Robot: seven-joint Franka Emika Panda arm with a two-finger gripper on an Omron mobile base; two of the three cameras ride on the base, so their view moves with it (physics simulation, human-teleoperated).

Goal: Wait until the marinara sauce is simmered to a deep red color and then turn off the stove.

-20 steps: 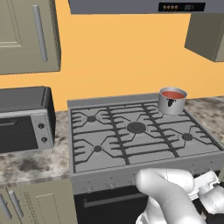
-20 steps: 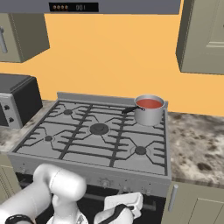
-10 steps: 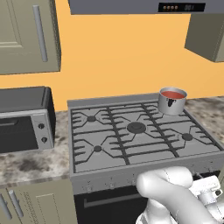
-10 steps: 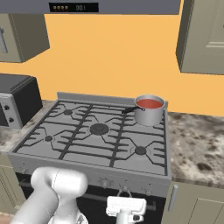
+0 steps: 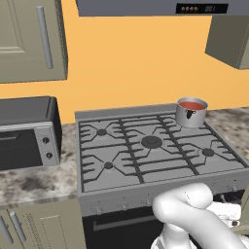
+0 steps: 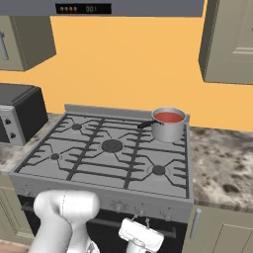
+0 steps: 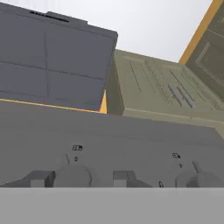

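Note:
A small steel saucepan (image 5: pixel 191 115) (image 6: pixel 169 126) stands on the back right burner of the grey stove (image 5: pixel 146 163) (image 6: pixel 94 165). Inside it the marinara sauce (image 5: pixel 192 105) (image 6: pixel 168 117) shows a smooth orange-red surface. My gripper (image 6: pixel 140 221) is low in front of the stove, pointing up at the front knob panel (image 7: pixel 113 140). In the hand view the gripper (image 7: pixel 83 179) is open, and a round knob (image 7: pixel 72 175) sits between its two fingertips. Contact with that knob cannot be made out. Another knob (image 7: pixel 197 177) lies to the right.
A black-and-silver toaster oven (image 5: pixel 26 131) (image 6: pixel 15 118) stands on the counter left of the stove. Speckled stone counter (image 6: pixel 222 163) runs to the right. A range hood (image 5: pixel 155 7) and wall cabinets (image 6: pixel 230 44) hang above. The black oven door (image 5: pixel 121 231) is below the knobs.
The hand has turned from lying sideways to pointing up at the knob panel, and has come closer to it. The sauce's colour looks the same.

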